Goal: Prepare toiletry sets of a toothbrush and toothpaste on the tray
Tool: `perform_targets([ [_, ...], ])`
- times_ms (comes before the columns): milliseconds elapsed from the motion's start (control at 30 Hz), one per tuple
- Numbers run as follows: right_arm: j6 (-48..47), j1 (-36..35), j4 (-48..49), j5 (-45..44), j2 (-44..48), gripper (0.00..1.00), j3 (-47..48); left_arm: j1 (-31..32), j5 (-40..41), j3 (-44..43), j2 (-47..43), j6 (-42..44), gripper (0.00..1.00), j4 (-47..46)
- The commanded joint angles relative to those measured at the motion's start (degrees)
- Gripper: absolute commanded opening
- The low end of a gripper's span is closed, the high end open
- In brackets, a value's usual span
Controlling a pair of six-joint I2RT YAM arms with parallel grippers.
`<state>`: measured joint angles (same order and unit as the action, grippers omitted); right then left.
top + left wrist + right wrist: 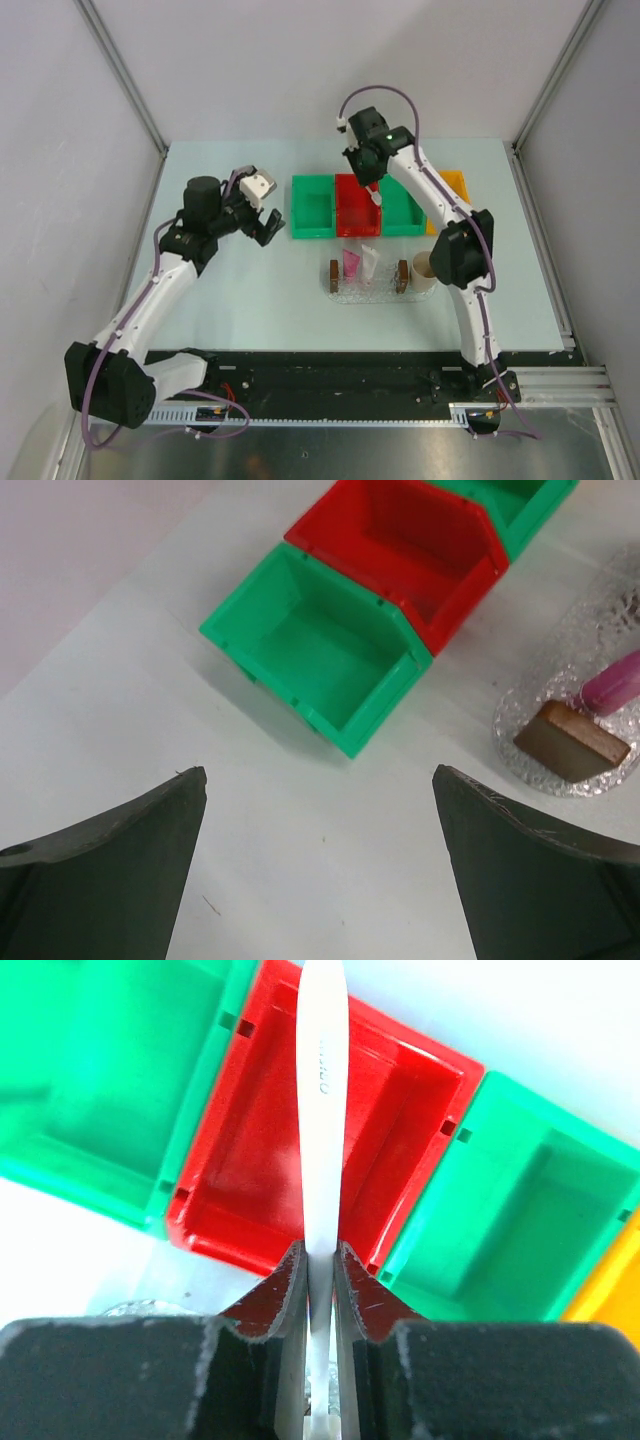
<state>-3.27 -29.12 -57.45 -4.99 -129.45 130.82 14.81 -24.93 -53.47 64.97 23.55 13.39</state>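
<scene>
One toothbrush (320, 1080) is pinched by the right tool (320, 1252), jaws nearly closed on it, its long axis running straight ahead of the tool over the red bin (400, 1130); the tray (385, 292) lies behind and below this tool, with the wide-open, empty left tool (318, 780) off to its left.

Overhead looks down; close wrist views share the red bin (400, 540).

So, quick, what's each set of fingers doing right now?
Left fingers: open, holding nothing.
Right fingers: closed on the toothbrush.
</scene>
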Motion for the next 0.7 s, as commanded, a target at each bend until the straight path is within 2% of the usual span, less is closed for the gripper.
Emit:
perform_targets([
  [0,-2.4,0.2,-4.2,7.9,7.7,0.00,5.2,0.5,-3.5,-6.0,0.7,1.8,1.00,-1.7],
  [67,-4.0,0.0,-5.4,11.7,9.1,0.00,5.2,1.6,-2.6,-7.8,0.5,3.3,1.00,-1.7],
  [333,-9.6,-2.2,-12.4,29.7,12.9,0.00,4.4,15.4,14.5,-8.9,-1.4,22.1,1.00,-1.7],
  [400,-10.4,-2.7,-13.9,33.3,13.0,0.00,4.0,18.5,16.8,-8.8,-1.7,26.9,1.00,-1.7],
  [667,-14.2,-3.0,-17.8,44.4,12.8,0.00,2.6,24.6,23.2,-7.5,-1.6,36.0,1.00,-1.8],
])
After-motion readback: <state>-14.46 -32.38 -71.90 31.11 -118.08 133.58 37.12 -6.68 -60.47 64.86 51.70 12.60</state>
